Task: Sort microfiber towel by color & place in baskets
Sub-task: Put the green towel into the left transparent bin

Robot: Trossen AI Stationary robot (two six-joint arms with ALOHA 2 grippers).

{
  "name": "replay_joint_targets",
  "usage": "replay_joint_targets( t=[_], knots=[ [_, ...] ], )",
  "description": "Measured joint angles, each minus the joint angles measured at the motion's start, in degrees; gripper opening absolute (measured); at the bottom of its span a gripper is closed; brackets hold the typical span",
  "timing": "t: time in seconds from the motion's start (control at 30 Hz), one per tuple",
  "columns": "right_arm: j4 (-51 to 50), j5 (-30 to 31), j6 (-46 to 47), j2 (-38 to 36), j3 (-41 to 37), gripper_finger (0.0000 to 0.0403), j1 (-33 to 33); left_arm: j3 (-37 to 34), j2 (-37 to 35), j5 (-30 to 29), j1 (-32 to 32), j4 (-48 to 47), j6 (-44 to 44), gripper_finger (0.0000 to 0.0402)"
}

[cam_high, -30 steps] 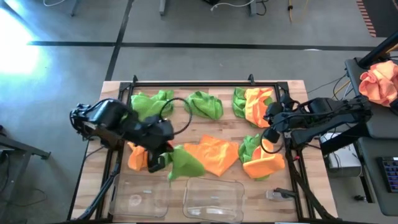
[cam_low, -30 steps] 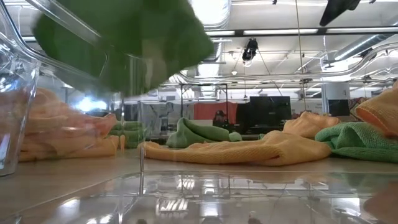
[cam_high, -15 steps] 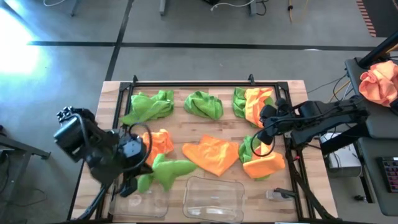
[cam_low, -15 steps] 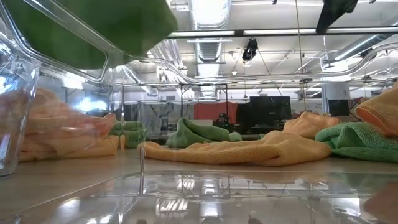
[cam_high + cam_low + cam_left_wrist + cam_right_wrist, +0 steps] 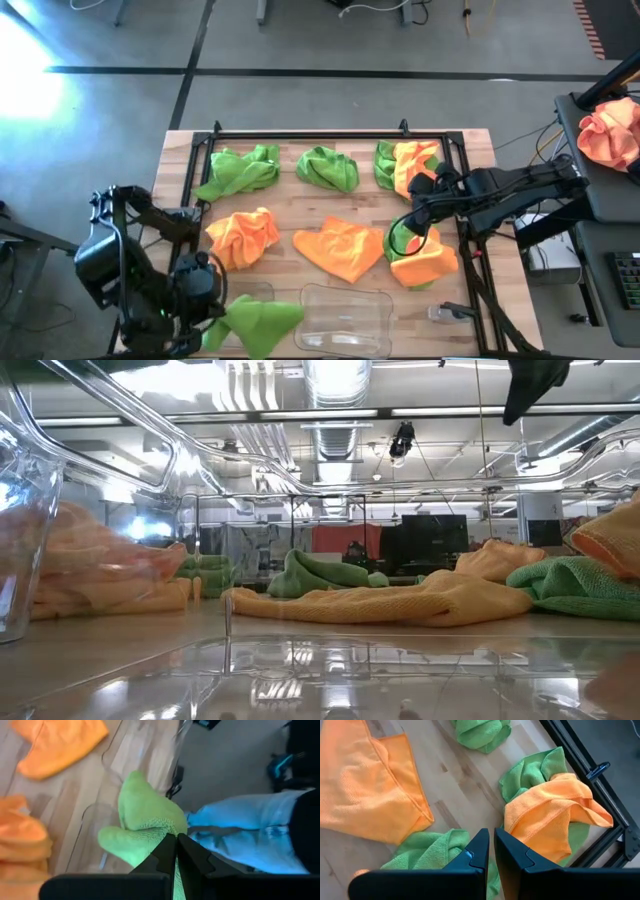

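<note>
Lime-green towel [image 5: 255, 322] pinched in the left gripper [image 5: 205, 325], hanging over the left of two clear baskets [image 5: 345, 320].
Right gripper [image 5: 408, 222], fingers pressed together on nothing, hovers above a green-and-orange pile [image 5: 420, 255]. On the table [image 5: 300, 205] lie four more green towels and four orange ones.

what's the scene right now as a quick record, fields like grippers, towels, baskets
left gripper: shut on a green towel, held over the left basket at the table's near edge
right gripper: shut, empty, above the green and orange pile on the right
right basket: holds no towel
loose orange towels: crumpled one, flat one
loose green towels: two along the far edge
far right pile: green and orange together
</note>
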Motion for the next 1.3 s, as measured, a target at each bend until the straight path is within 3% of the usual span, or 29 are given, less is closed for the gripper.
replay_joint_targets(
  t=[0.2,0.63,0.93,1.3],
  knots=[
    [0.0,-2.8,-0.6,1.4,0.0,0.0022,0.0,-10.5,-2.5,0.5,-1.3,0.0,-8.4,0.0000],
    [-0.5,-4.6,-5.3,0.9,0.0,0.0022,0.0,-28.5,-11.1,1.1,-4.6,0.0,-35.6,0.0000],
    [-0.6,-7.1,-7.4,0.9,0.0,0.0022,0.0,-35.5,-13.6,4.1,-4.9,0.3,-43.7,0.0000],
    [-0.7,-7.0,-7.8,0.9,0.0,0.0022,0.0,-37.0,-8.6,5.3,-4.9,8.0,-44.3,0.0008]
  ],
)
